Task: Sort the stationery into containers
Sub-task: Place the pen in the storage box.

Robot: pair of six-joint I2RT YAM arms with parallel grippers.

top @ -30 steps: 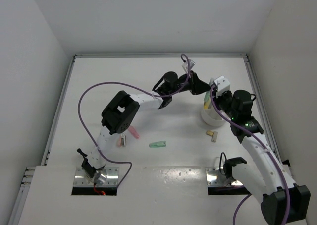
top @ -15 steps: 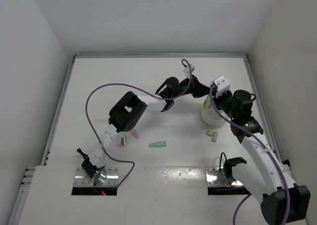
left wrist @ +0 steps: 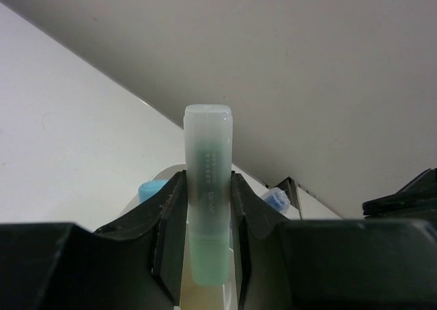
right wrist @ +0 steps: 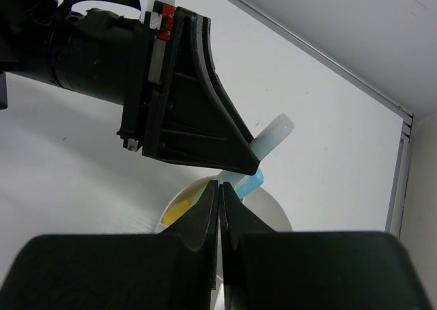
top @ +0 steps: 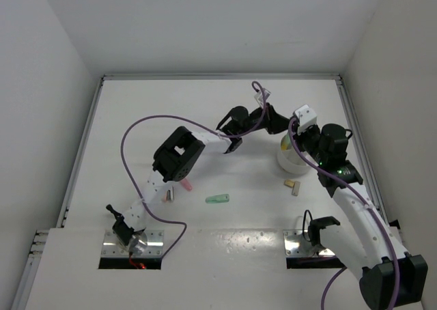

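Observation:
My left gripper (left wrist: pixel 208 207) is shut on a pastel green stick (left wrist: pixel 208 180) with a frosted cap and holds it just above the rim of the round white tub (left wrist: pixel 145 195). In the top view the left gripper (top: pixel 278 126) is at the tub's (top: pixel 289 162) far-left edge. A blue stick (right wrist: pixel 250 182) and a yellow stick (right wrist: pixel 179 212) lie in the tub (right wrist: pixel 276 218). A blue-capped bottle (left wrist: pixel 275 199) shows beyond it. My right gripper (right wrist: pixel 218 185) is shut and empty over the tub. On the table lie another green stick (top: pixel 218 199), a pink stick (top: pixel 185 184) and a tan block (top: pixel 292 185).
A small pale piece (top: pixel 168 195) lies beside the pink stick near the left arm's link. The purple cable (top: pixel 136 129) loops over the left half of the table. White walls (top: pixel 61 85) enclose the table on the left, back and right.
My left gripper has moved down a little with the green stick, towards the tub. The right arm has not moved.

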